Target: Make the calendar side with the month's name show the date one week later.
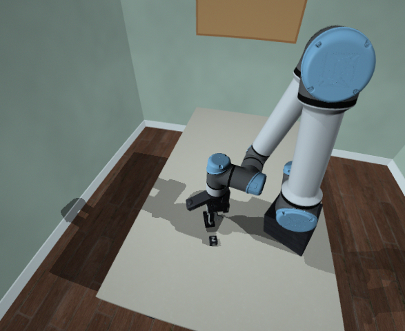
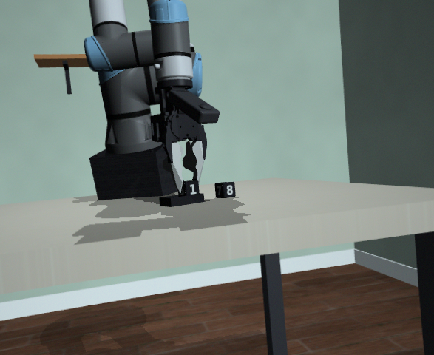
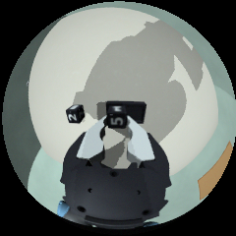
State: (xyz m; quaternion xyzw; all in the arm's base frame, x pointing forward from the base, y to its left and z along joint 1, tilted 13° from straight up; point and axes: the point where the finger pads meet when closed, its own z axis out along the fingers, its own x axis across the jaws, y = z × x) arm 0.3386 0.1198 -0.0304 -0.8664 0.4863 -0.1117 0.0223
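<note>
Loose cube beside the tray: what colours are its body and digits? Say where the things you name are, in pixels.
Black with white digits [image 2: 229, 190], clearest in the exterior view.

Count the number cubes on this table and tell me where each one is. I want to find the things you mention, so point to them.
2. One cube showing a 1 [image 2: 192, 188] [image 3: 117, 118] is between the gripper's [image 2: 189, 188] [image 3: 117, 122] fingers, at the tray [image 1: 209, 225] [image 2: 168, 201] [image 3: 140, 112]; the other [image 1: 213, 241] [image 2: 225, 189] [image 3: 75, 114] sits beside the tray.

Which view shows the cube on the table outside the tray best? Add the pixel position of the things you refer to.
Exterior: two faces of the loose number cube [image 1: 213, 241] [image 2: 225, 189] [image 3: 75, 114] read clearly, 7 and 8. Wrist shows a 2, tilted and small. Top shows it tiny, its top digit hard to read.
</note>
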